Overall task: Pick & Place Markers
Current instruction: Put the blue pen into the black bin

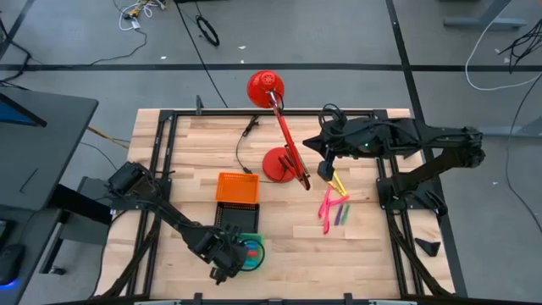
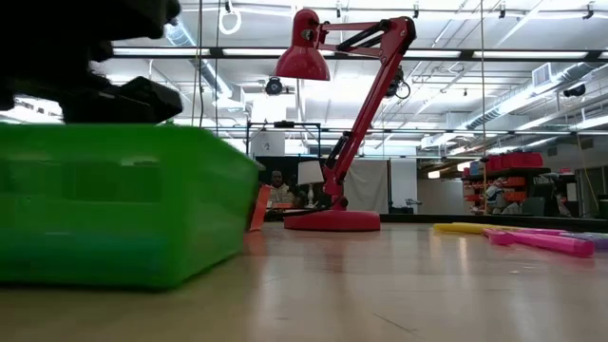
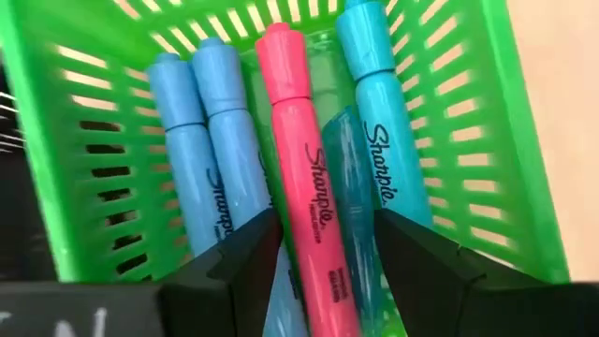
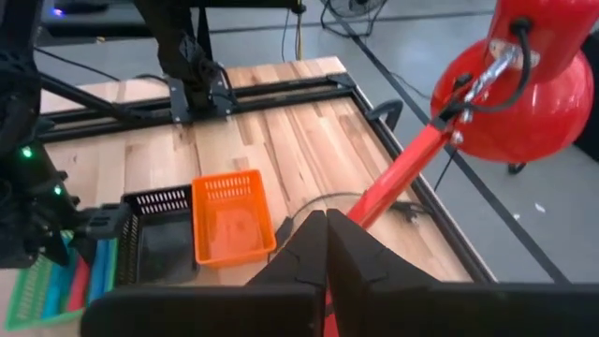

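Several markers lie in the green tray (image 3: pixel 449 112): three blue ones (image 3: pixel 215 140) and a pink one (image 3: pixel 299 150). My left gripper (image 3: pixel 328 234) hangs open just above them, pointing down, one finger on each side of the pink marker, and I see no touch. The tray (image 1: pixel 247 252) sits near the table's near edge. More markers lie loose on the table's right part: yellow (image 1: pixel 339 182), pink (image 1: pixel 324 207) and green (image 1: pixel 343 213), also low in the low view (image 2: pixel 541 242). My right gripper (image 4: pixel 326 220) is shut and raised above them (image 1: pixel 330 163).
A red desk lamp (image 1: pixel 279 127) stands mid-table, its arm slanting just left of my right gripper (image 4: pixel 402 173). An orange tray (image 1: pixel 236 187) and a black tray (image 1: pixel 227 216) sit beside the green one. Bare wood lies between the trays and the loose markers.
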